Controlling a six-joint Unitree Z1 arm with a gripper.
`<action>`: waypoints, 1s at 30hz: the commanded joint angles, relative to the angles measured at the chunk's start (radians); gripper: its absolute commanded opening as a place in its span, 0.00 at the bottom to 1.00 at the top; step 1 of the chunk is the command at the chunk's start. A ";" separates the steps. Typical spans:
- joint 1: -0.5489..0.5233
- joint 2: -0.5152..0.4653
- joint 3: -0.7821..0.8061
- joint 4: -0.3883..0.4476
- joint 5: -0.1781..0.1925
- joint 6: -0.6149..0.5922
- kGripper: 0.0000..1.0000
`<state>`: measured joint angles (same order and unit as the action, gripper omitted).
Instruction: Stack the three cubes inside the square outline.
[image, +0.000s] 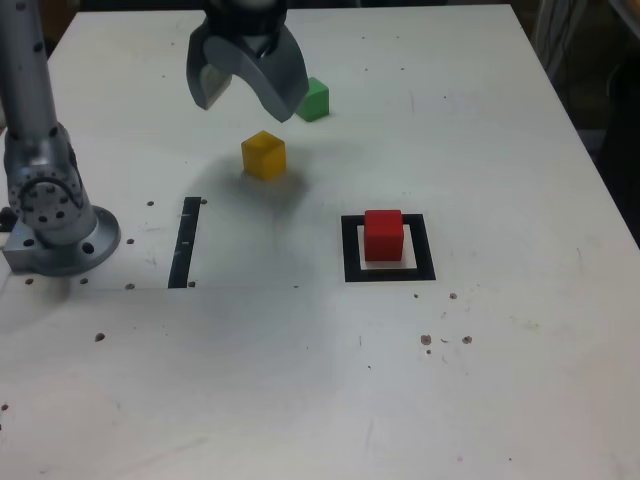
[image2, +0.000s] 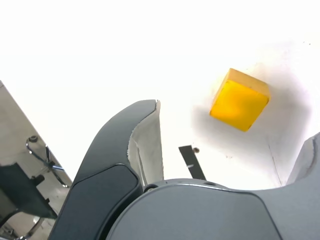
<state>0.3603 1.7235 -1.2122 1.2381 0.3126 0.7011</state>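
Pincer (image: 247, 100): open | yellow cube (image: 264, 156): sides free | green cube (image: 314, 101): nearby

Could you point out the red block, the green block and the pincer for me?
Red block (image: 384, 238): exterior view, on its front face.
Green block (image: 315, 101): exterior view, on its visible side.
Pincer (image: 245, 98): exterior view, midway between its two open fingertips.

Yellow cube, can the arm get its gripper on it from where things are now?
Probably yes: the gripper hangs open above the table, the yellow cube looks narrower than its spread, and nothing touches the cube, though it sits turned to the fingers.
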 joint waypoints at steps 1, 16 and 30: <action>0.000 0.014 0.034 -0.042 -0.010 0.005 0.99; -0.015 0.100 0.134 -0.192 -0.020 0.001 0.91; -0.024 0.124 0.136 -0.211 -0.023 0.006 0.74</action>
<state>0.3370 1.8464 -1.0782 1.0294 0.2905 0.7055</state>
